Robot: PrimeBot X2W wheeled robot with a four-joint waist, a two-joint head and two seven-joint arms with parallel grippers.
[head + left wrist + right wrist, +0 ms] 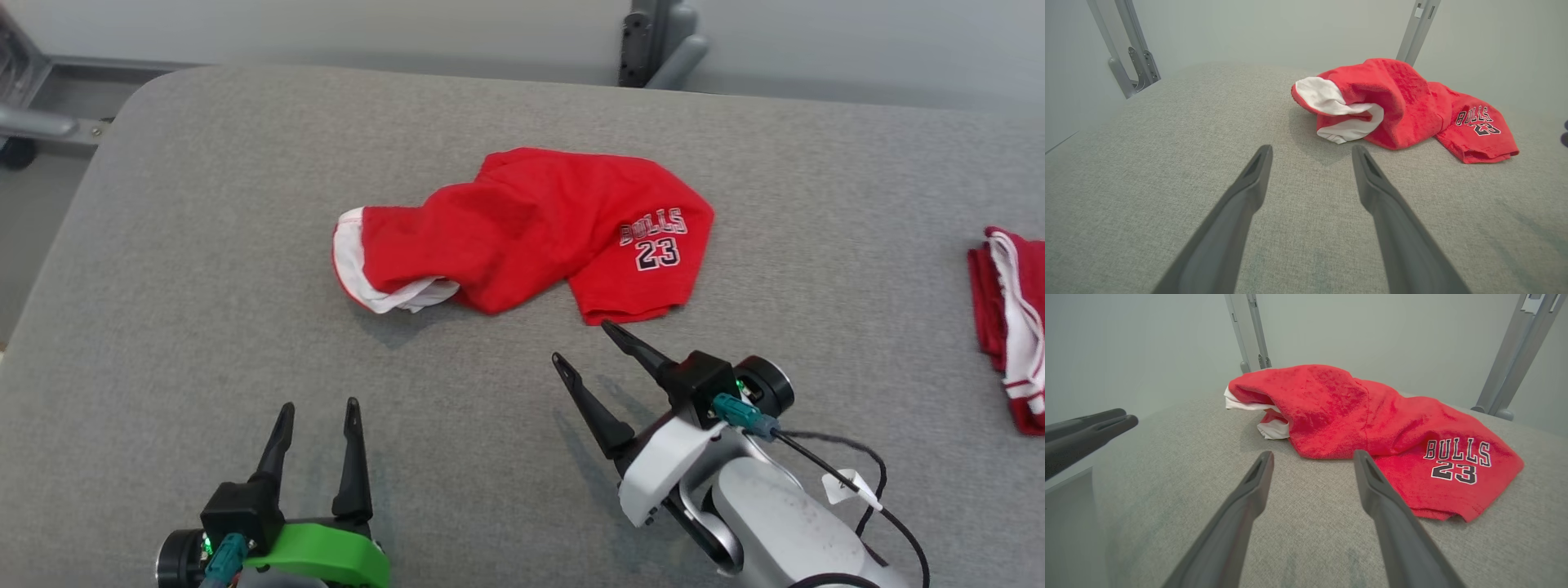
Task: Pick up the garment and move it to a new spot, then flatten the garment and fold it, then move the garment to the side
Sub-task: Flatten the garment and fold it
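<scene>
The garment (531, 233) is a pair of red shorts with a white waistband and "BULLS 23" print, lying crumpled in the middle of the grey table (204, 269). My right gripper (581, 339) stands open just in front of its near hem, one fingertip almost at the cloth, nothing held. My left gripper (320, 406) is open at the lower left, well short of the white waistband. The left wrist view has the garment (1400, 110) ahead and to the right of my left gripper (1311, 150). In the right wrist view the garment (1372, 428) lies right beyond my right gripper (1312, 455).
A second red and white garment (1012, 327) lies folded at the table's right edge. Grey metal posts (653, 45) stand behind the table's far edge. The left arm's fingers (1090, 430) show at the left of the right wrist view.
</scene>
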